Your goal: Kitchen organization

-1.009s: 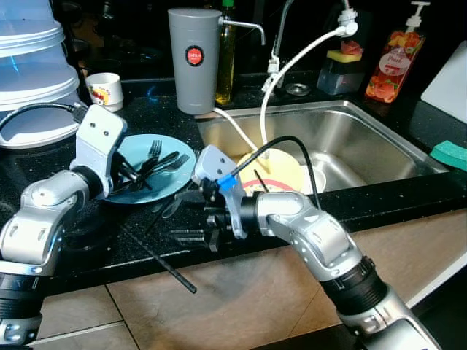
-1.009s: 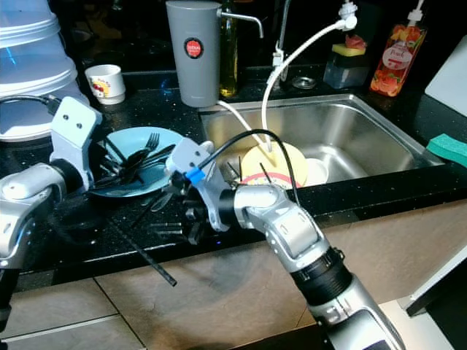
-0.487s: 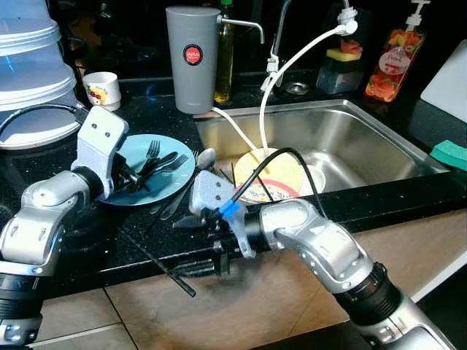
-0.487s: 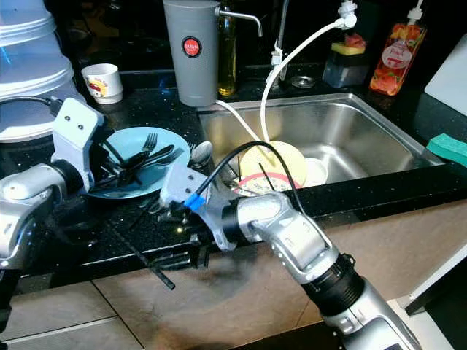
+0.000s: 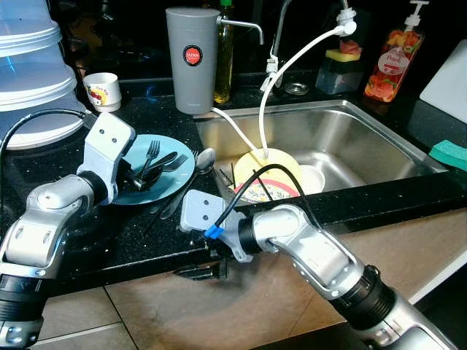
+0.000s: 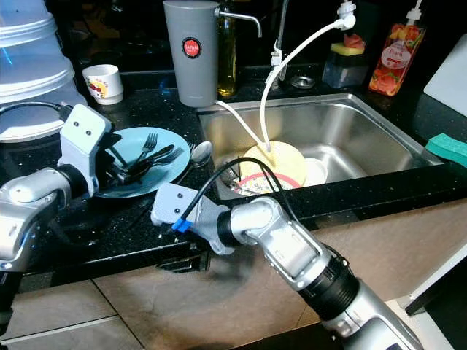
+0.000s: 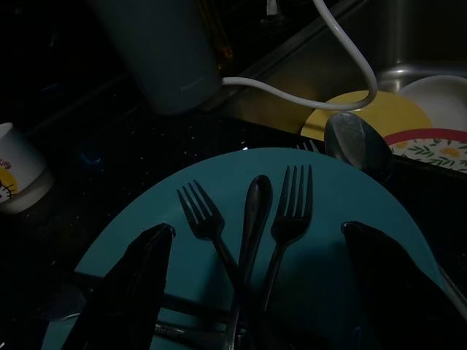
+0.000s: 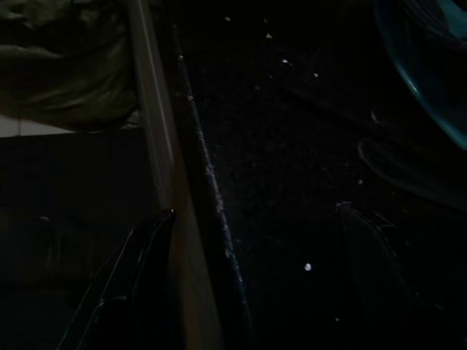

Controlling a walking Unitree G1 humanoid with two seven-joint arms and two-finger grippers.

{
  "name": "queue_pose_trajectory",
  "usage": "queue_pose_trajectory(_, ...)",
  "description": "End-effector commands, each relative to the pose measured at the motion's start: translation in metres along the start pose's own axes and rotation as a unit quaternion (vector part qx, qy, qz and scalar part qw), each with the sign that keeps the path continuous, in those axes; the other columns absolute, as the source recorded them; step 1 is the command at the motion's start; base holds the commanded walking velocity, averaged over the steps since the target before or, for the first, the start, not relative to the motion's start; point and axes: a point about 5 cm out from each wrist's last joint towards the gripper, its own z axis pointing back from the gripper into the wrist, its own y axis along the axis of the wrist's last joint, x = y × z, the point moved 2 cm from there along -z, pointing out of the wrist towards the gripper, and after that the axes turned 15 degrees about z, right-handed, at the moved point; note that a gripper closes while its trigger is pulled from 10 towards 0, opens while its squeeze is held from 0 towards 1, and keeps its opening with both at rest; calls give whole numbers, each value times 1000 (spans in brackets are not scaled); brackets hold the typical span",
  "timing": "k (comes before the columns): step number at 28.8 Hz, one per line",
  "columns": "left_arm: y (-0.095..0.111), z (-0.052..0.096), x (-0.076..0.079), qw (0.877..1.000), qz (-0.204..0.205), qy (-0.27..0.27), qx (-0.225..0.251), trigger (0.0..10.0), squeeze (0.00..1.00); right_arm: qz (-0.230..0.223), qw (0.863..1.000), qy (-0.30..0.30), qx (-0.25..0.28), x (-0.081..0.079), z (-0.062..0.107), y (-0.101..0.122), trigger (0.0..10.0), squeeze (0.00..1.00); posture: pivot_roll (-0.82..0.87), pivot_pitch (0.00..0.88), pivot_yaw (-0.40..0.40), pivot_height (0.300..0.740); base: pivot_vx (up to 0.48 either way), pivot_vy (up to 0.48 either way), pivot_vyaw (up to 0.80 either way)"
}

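Your left pincer hangs spread over the near edge of the plate, its two black fingers wide apart with nothing between them. That plate is round, teal and glossy, and it lies on the black speckled tabletop just left of the sink. On the plate you can count two dark forks with one slim dark handle between them, tines pointing toward the sink; more dark cutlery under the pincer is too shadowed to count. One steel spoon lies at the plate's sink-side rim.

Your right pincer is spread too, low at the tabletop's front edge in front of the plate, one finger off the edge and one over the stone, gripping nothing.

In the sink stand one yellow plate and one red-rimmed flowered plate, with a white hose dipping to them. Behind the teal plate stands a tall grey cylinder with a round red label, its writing unreadable, and a white mug with a cartoon print. Beyond the sink is one pump bottle of orange-red liquid; its label is too small to read.
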Motion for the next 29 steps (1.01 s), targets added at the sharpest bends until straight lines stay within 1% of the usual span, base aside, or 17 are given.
queue_pose_trajectory(1,-4,3,-1,1000,-11,1,-15,10000,0,-9,1000,13,-22,-6,-3,-10,10000,0,60,96,-10,740,0,0,0)
queue_pose_trajectory(8,-4,3,-1,1000,-11,1,-16,10000,0,-15,1000,11,-16,-5,-2,-10,10000,0,60,97,-10,740,0,0,0)
queue_pose_trajectory(9,-4,3,-1,1000,-10,1,-15,10000,0,-23,1000,6,-11,-3,-1,-9,10000,0,61,97,-11,740,0,0,0)
queue_pose_trajectory(11,-3,2,-1,1000,-9,6,-12,10000,0,-37,999,-19,-5,5,3,-10,10000,0,61,96,-12,740,0,0,0)
queue_pose_trajectory(13,-2,1,-3,1000,-4,20,-5,10000,0,-54,995,-79,0,22,10,-13,10000,0,62,95,-12,740,0,0,0)
queue_pose_trajectory(14,-2,1,-4,1000,-3,26,-3,10000,0,-59,993,-98,2,27,12,-13,10000,0,62,95,-12,740,0,0,0)
queue_pose_trajectory(15,-1,0,-6,999,-1,37,2,10000,0,-74,986,-151,12,42,18,-13,10000,0,64,95,-11,740,0,0,0)
queue_pose_trajectory(17,0,0,-8,999,4,50,10,10000,0,-92,975,-203,18,56,25,-16,10000,0,64,95,-11,740,0,0,0)
queue_pose_trajectory(18,1,-1,-8,998,7,54,12,10000,0,-96,971,-217,20,60,28,-16,10000,0,64,95,-11,740,0,0,0)
queue_pose_trajectory(19,1,-1,-9,998,11,58,16,10000,0,-102,964,-246,20,67,33,-18,10000,0,65,93,-9,740,0,0,0)
queue_pose_trajectory(21,1,-2,-9,997,22,67,22,10000,0,-122,942,-312,20,82,48,-24,10000,0,66,93,-7,740,0,0,0)
queue_pose_trajectory(22,1,-2,-9,997,22,67,22,10000,0,-122,942,-312,20,82,48,-24,10000,0,66,93,-7,740,0,0,0)
queue_pose_trajectory(23,1,-4,-8,997,30,69,26,10000,0,-133,919,-371,18,94,62,-30,10000,0,66,93,-7,740,0,0,0)
queue_pose_trajectory(26,-1,-5,-5,996,42,74,26,10000,0,-159,870,-466,5,109,91,-48,10000,0,67,92,-7,740,0,0,0)
queue_pose_trajectory(27,-1,-5,-5,996,42,74,26,10000,0,-159,870,-466,5,109,91,-48,10000,0,67,92,-7,740,0,0,0)
queue_pose_trajectory(28,-2,-5,-5,996,46,76,26,10000,0,-169,858,-485,4,111,98,-52,10000,0,67,92,-7,740,0,0,0)
queue_pose_trajectory(29,-2,-5,-6,995,49,84,25,10000,0,-177,852,-493,5,113,103,-55,10000,0,67,92,-7,740,0,0,0)
